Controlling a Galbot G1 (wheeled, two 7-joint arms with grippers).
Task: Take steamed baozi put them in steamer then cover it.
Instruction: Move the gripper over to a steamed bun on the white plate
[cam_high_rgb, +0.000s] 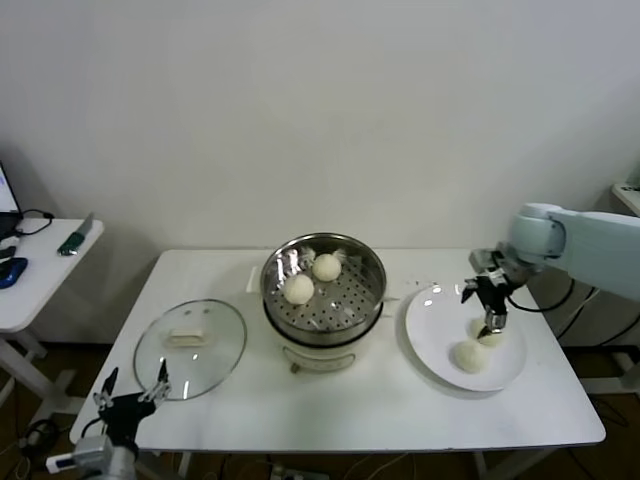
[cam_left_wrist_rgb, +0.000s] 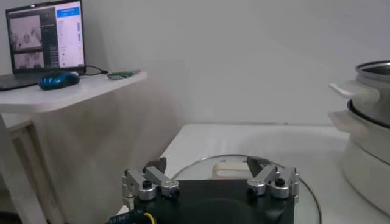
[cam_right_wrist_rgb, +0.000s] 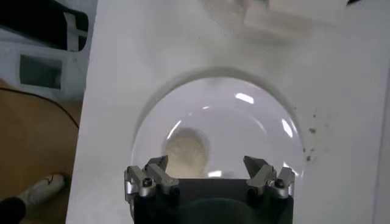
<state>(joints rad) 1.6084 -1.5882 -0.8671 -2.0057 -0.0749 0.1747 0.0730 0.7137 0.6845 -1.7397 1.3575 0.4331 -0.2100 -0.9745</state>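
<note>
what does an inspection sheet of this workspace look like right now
surface: white table, plate and pot on it
job's things: two baozi in the steamer; two baozi on the white plate; cover flat on the table, left of the steamer
clutter: nothing seen on the table
grippers: right gripper open above the plate; left gripper open, low by the cover
cables: some on the floor under the table
surroundings: side table on the left with laptop and blue mouse

White table against a plain wall, white plate at its right side. Separate side table far left: laptop screen on, blue mouse, green-handled tool, black cable.
</note>
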